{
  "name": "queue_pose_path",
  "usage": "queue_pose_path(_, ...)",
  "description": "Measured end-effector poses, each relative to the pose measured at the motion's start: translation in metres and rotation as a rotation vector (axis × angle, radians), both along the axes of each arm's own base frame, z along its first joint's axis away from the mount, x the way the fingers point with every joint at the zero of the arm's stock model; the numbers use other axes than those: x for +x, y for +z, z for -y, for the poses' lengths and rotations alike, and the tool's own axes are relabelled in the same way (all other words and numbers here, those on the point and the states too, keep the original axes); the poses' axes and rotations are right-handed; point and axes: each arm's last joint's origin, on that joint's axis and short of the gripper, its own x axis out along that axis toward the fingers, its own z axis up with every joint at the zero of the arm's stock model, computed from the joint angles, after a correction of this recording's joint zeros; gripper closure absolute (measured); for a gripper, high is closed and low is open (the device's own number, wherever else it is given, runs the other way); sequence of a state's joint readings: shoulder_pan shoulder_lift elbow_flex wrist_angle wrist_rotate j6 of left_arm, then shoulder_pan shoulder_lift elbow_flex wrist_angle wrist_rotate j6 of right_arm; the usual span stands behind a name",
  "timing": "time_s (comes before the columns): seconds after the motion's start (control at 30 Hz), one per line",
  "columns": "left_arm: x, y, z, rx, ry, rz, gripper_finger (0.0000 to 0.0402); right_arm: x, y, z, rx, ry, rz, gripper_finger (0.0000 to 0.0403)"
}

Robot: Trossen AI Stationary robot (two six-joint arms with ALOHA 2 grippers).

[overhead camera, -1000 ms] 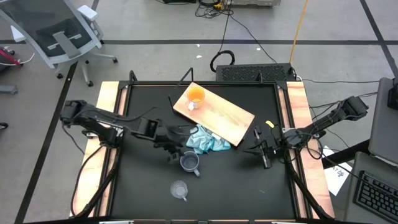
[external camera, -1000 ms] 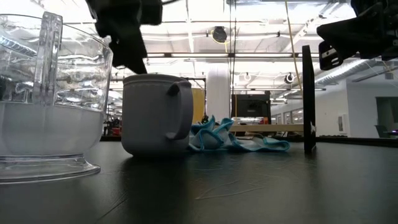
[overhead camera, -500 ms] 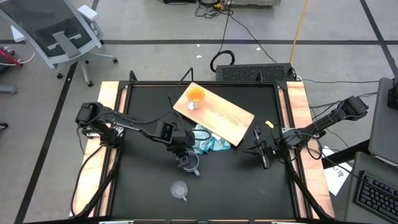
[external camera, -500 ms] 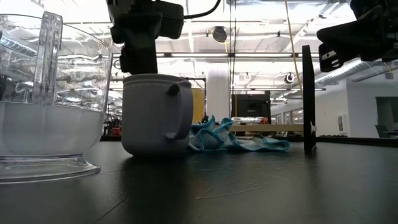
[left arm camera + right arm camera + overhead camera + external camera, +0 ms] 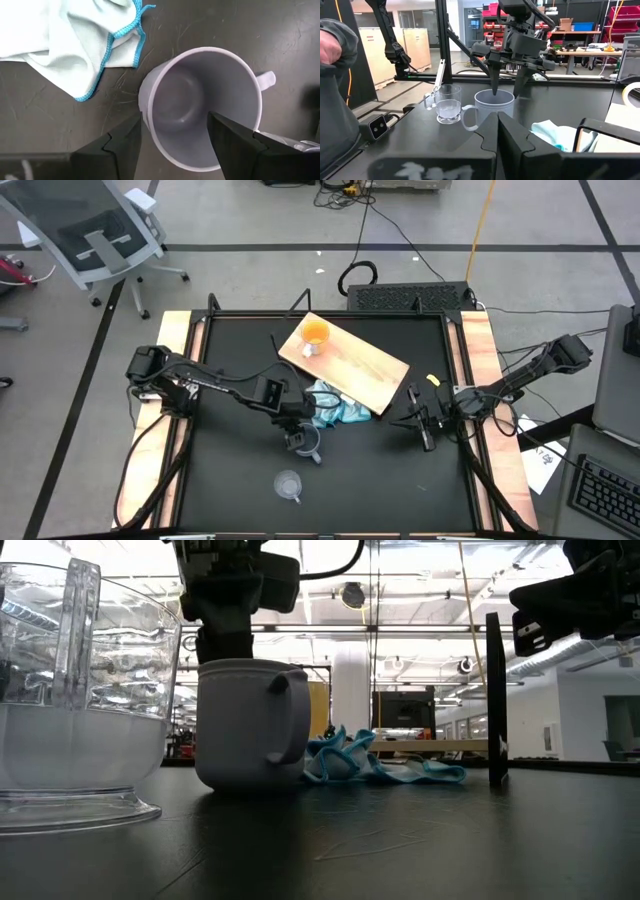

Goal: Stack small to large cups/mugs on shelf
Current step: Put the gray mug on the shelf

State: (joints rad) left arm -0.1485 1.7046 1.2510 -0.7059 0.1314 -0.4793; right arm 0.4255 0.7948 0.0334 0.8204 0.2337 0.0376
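Grey-blue and upright, the mug is standing a little toward the near edge of the black tabletop, and we are hovering our left gripper right over it. In the left wrist view the mug is showing its hollow inside, and our jaws are standing wide apart, one finger outside the rim and the other finger over the opening on the handle side, with the wall of the mug between them; we are not gripping anything. From the low view the gripper is hanging just above the rim of the mug. The right wrist view is showing the same: two dark fingers straddling the rim of the mug.

The clear cup is sitting nearer the near edge, apart from the mug, and in the low view it is filling the picture's side. The orange mug is resting on the wood shelf, at the board's end toward the far edge. A light blue cloth is lying crumpled between the shelf and the grey-blue mug, touching the board's edge.

We are keeping our right gripper near the right edge, jaws closed and holding nothing.
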Motion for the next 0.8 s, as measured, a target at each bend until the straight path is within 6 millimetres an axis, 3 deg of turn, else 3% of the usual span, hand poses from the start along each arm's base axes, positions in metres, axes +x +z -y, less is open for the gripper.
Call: queue_pose_path(0.8, 0.0021, -0.0017, -0.0042, 0.048, -0.031, 0.017, 0.0179, 0.0000, 0.0001, 0.0000, 0.001, 0.000, 0.001, 0.0403)
